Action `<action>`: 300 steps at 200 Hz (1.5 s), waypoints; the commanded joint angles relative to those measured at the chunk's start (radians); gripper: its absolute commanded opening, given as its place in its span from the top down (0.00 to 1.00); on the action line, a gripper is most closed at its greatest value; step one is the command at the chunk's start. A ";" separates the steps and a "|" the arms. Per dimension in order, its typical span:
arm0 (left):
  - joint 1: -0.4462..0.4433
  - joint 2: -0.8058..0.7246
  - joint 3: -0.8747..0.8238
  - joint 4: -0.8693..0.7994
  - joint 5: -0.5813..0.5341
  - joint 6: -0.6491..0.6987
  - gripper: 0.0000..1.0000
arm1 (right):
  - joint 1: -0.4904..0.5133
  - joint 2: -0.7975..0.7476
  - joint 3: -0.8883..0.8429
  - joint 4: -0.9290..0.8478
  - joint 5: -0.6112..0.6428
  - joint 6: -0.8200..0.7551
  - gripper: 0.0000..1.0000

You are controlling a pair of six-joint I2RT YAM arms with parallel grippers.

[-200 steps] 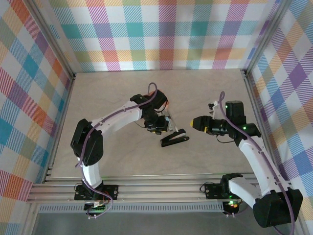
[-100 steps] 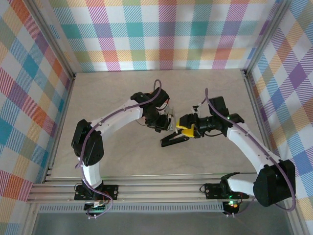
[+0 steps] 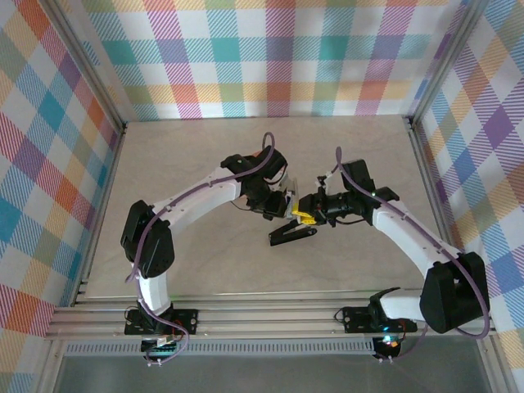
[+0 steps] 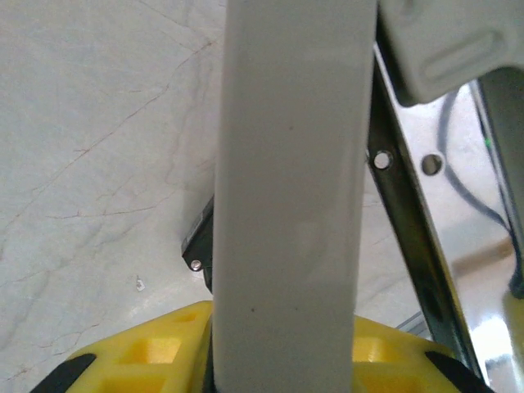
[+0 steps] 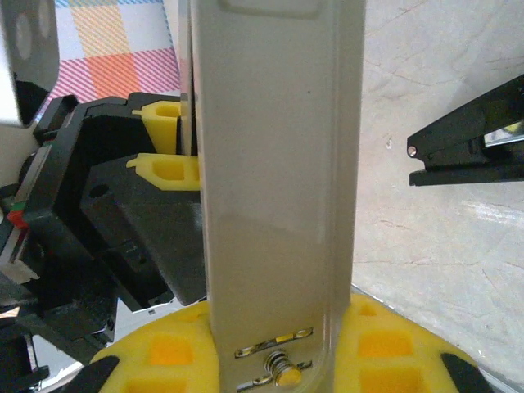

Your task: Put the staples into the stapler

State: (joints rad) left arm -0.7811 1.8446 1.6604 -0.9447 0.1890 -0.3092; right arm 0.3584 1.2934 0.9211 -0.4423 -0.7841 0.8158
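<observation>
Top camera looks down over the table [image 3: 188, 164]; both wrist cameras crowd the stapler [image 3: 292, 233].

No legible text, label, brand or number on any surface.

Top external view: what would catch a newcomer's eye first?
The left gripper and right gripper meet centre-frame, almost touching over the opened stapler. In the wrist views, a pale stapler bar runs up between yellow fingers. Bright plaid walls surround everything.
</observation>
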 commanded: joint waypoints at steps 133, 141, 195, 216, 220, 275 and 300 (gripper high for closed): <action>0.041 -0.151 -0.066 0.147 0.023 0.136 0.30 | -0.062 -0.023 0.023 -0.165 0.184 -0.073 0.77; 0.029 -0.163 -0.096 0.167 0.032 0.203 0.30 | -0.061 -0.025 0.027 -0.191 0.197 -0.098 0.71; -0.108 -0.180 -0.222 0.175 0.036 0.462 0.26 | -0.064 -0.073 -0.007 -0.344 0.315 -0.116 0.49; -0.188 -0.159 -0.284 0.204 0.012 0.418 0.24 | -0.074 -0.123 -0.076 -0.300 0.360 -0.044 0.47; -0.204 -0.154 -0.294 0.214 -0.003 0.410 0.24 | -0.077 -0.131 -0.090 -0.293 0.367 -0.032 0.47; -0.313 -0.027 -0.366 0.308 -0.147 0.318 0.21 | -0.082 -0.212 -0.198 -0.192 0.410 0.011 0.42; -0.320 0.054 -0.357 0.341 -0.158 0.303 0.21 | -0.082 -0.223 -0.216 -0.149 0.406 -0.006 0.41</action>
State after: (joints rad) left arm -1.0927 1.8397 1.3106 -0.6514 0.0853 0.0257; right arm 0.2806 1.0931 0.7231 -0.6540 -0.3882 0.8078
